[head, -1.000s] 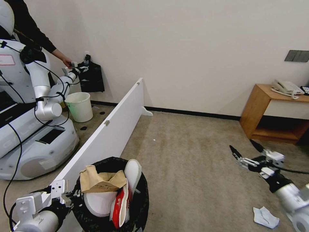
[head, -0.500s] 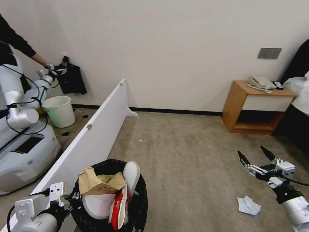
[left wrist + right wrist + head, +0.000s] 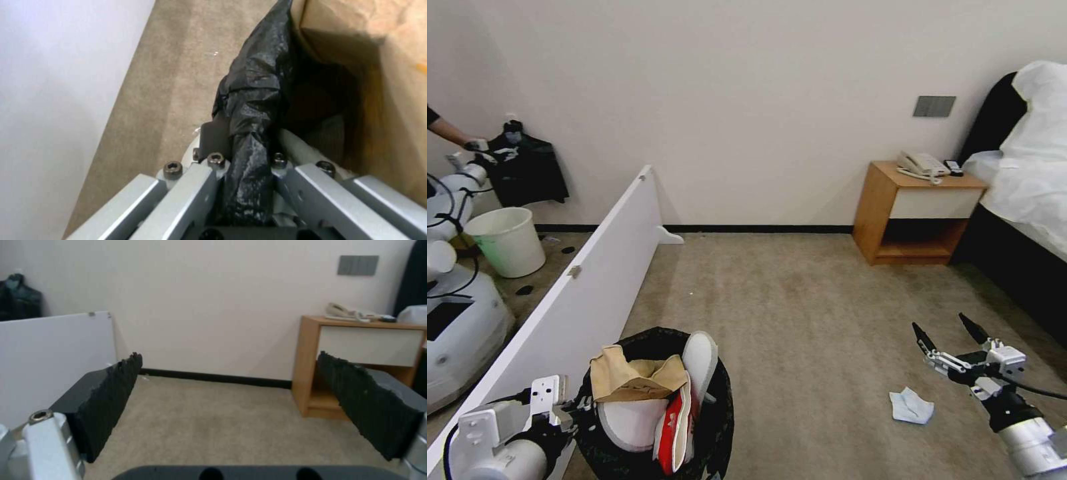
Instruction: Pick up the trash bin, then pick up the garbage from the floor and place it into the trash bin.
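- One trash bin [image 3: 657, 407], nearest item, low at the robot's left; black liner, already loaded with a brown paper scrap [image 3: 635, 375], a white slipper [image 3: 700, 363] standing on end and a red-white packet [image 3: 674, 423]
- Left gripper [image 3: 249, 180]: fingers clamped on the bin's bagged rim, black plastic pinched between them in the left wrist view; bin held beside the white partition board [image 3: 580, 303]
- Right gripper [image 3: 950, 337]: low at the robot's right, above the carpet [image 3: 800, 313]; fingers spread wide apart, nothing between them, tips pointing away from the robot toward the far wall
- One pale blue piece of tissue or paper, flat on the carpet, crumpled, no clear long axis; lies near the right gripper, to its left and slightly closer to the robot than the fingertips, well apart from the bin
- Judgement: right arm is the nearer and the free one; its fingers now point past the tissue or paper, so a reach calls for tipping them down and drawing them inward
- Far items: wooden nightstand [image 3: 914, 217] with telephone [image 3: 922, 164] by the wall, bed [image 3: 1020, 200] at far right
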